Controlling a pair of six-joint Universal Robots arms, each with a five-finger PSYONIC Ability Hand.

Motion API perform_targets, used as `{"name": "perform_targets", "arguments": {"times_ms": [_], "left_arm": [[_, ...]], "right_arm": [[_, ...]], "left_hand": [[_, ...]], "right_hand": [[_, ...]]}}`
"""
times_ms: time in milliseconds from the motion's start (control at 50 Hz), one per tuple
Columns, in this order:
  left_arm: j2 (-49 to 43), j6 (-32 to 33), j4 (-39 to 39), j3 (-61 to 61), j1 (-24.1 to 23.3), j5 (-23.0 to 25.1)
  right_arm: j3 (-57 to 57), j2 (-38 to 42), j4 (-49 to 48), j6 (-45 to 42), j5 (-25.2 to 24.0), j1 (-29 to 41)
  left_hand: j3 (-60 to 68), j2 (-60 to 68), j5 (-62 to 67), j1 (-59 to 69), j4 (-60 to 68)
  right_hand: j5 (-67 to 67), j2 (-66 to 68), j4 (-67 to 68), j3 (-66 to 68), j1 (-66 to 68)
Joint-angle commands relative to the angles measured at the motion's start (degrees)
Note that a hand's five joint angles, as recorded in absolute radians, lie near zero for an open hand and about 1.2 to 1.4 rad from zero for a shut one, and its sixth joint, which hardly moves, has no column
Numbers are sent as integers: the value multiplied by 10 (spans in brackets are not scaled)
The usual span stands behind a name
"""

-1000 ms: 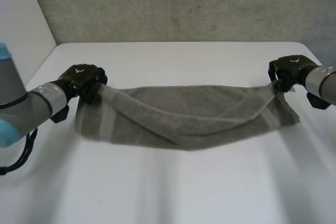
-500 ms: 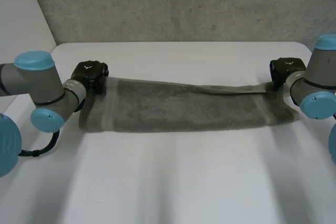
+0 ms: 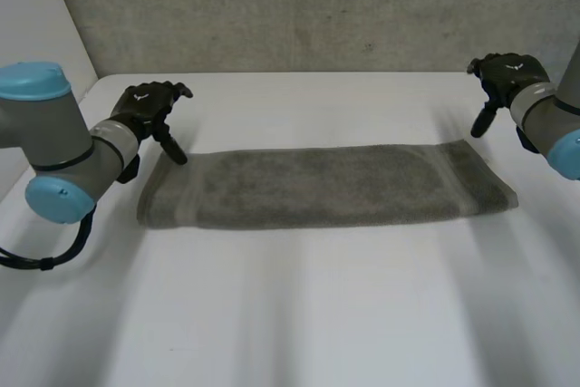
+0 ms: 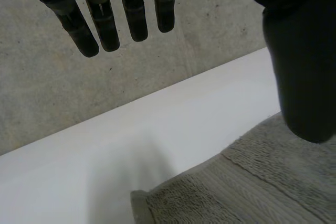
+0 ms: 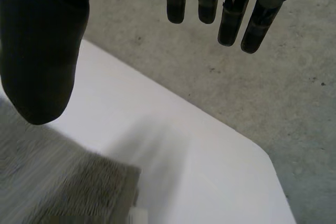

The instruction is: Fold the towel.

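**A:** And we've let go! Half a second back both our hands pinched the far corners of the towel [image 3: 326,186]. Now the top layer has dropped flat and we've lifted clear.

**B:** Nearest us, in front of the towel, is bare white table [image 3: 290,314]. Then comes the towel itself, doubled into a long band. Its long axis runs left to right, one short end towards each arm.

**A:** Why so tidy? We'd judge one long edge was carried over onto the other.

**B:** At the towel's far left corner is our left hand [image 3: 149,111], fingers [image 4: 134,14] straight and apart, thumb [image 4: 299,77] wide of them, holding nothing.

**A:** Beyond the far right corner, our right hand [image 3: 506,74] is also spread and empty, well off the cloth. We reckon both are placed for a next grab at the short ends.

**B:** Behind the towel, the grey wall [image 3: 317,6].
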Motion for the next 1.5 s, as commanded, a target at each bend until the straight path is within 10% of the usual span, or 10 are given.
{"name": "perform_targets", "arguments": {"times_ms": [20,520,640,840,1020,1220,1420,1500], "left_arm": [[60,1,8,-82,1,5],[124,3,32,-174,-4,8],[125,3,33,-177,-5,8],[138,3,33,-187,-2,9],[150,3,32,-192,4,26],[158,0,33,-198,-2,26],[165,0,33,-215,-6,27],[166,0,34,-218,-6,28]], "right_arm": [[220,-97,-23,-140,5,-5],[401,-69,-232,-204,-23,-16],[390,-59,-233,-204,-16,-17],[361,-124,-230,-229,99,-104],[315,-150,-234,-316,108,-110],[280,-152,-237,-242,70,188],[316,-82,-232,-252,4,328],[324,-83,-230,-251,0,327]], "left_hand": [[-24,-27,-13,-32,-31],[-29,-32,-18,-37,-36],[-29,-32,-18,-37,-37],[-30,-34,-20,-39,-38],[-32,-36,-21,-40,-40],[-32,-36,-21,-40,-40],[-32,-36,-21,-40,-40],[-32,-36,-21,-40,-40]], "right_hand": [[83,78,76,78,79],[302,297,295,297,298],[661,657,654,657,658],[663,658,656,658,659],[663,658,656,658,659],[663,658,656,658,659],[663,658,656,658,659],[132,127,125,127,129]]}}
